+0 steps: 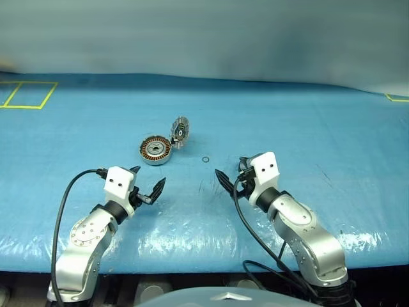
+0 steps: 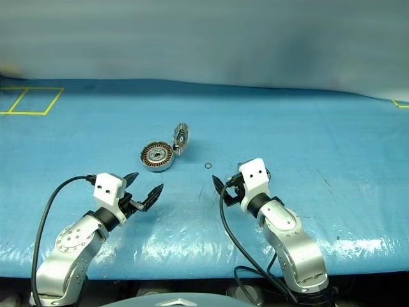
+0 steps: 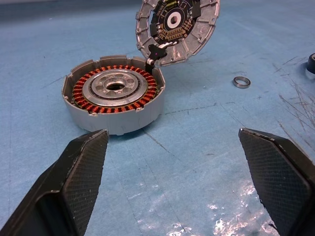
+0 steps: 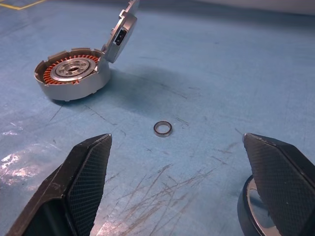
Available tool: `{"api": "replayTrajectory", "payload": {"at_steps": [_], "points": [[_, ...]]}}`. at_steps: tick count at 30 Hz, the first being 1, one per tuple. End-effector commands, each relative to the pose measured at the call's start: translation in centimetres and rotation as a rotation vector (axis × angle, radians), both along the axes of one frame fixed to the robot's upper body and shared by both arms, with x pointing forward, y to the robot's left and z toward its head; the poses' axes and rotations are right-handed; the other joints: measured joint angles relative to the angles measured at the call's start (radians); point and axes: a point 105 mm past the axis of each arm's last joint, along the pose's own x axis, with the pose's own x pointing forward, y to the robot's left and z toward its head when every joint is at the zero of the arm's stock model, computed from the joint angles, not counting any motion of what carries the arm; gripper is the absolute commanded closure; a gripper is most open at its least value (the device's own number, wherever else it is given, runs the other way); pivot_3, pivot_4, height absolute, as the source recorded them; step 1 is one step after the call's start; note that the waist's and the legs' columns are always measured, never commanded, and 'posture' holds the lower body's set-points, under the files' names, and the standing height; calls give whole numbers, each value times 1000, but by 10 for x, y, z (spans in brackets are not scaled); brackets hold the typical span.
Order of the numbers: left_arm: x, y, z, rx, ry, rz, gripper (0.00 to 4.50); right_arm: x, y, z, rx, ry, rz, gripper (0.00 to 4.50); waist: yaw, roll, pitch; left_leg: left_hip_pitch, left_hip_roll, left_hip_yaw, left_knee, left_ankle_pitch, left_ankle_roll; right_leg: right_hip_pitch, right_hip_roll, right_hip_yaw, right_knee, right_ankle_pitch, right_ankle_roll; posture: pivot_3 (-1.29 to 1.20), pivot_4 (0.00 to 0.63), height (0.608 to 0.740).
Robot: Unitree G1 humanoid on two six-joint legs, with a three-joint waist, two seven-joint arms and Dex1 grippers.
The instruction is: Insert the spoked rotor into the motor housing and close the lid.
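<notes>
Surface: a blue plastic-covered table [image 1: 307, 128] is seen, with yellow tape lines [image 1: 29, 94] marked at its far left corner.
Motor housing: the motor housing [image 1: 156, 150] is set flat on the table, ahead of the left gripper; a ring of copper-orange windings around a silver centre with a dark hole is shown in the left wrist view [image 3: 114, 91].
Lid: the lid [image 1: 180, 131] is held tilted up on edge at the far right side of the housing rim, touching it; its ribbed face with the dark centre is turned toward the robot [image 3: 176, 29]. The housing is left uncovered.
Spoked rotor: a dark round part with a silver inner face [image 4: 258, 211] is glimpsed on the table just beside the right gripper's finger; most of it is hidden, so it cannot be confirmed as the rotor.
Small loose ring: 1 small metal ring [image 1: 205, 159] is found lying flat on the table, between the housing and the right gripper, apart from both.
Left gripper: the left gripper [image 1: 144, 187] is held above the table near the housing, its 2 fingers spread wide, nothing between them.
Right gripper: the right gripper [image 2: 225, 184] is held low over the table, pointed toward the small ring, its fingers spread wide in the right wrist view, nothing gripped.
</notes>
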Motion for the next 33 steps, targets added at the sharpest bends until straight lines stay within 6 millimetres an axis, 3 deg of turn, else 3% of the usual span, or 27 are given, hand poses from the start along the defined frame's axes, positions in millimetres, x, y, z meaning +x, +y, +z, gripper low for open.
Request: {"api": "replayTrajectory", "payload": {"at_steps": [1,33], "points": [[-1,-3,16,3,-64,-14,0,0,-1,8,5,-32,0,38,0,0,0,0,0,0,0,0,0,0,0,0,0,0,0,0,150,740],[-1,-5,15,-4,-61,-19,0,0,1,9,-10,-32,23,38,0,0,0,0,0,0,0,0,0,0,0,0,0,0,0,0,150,740]]}}
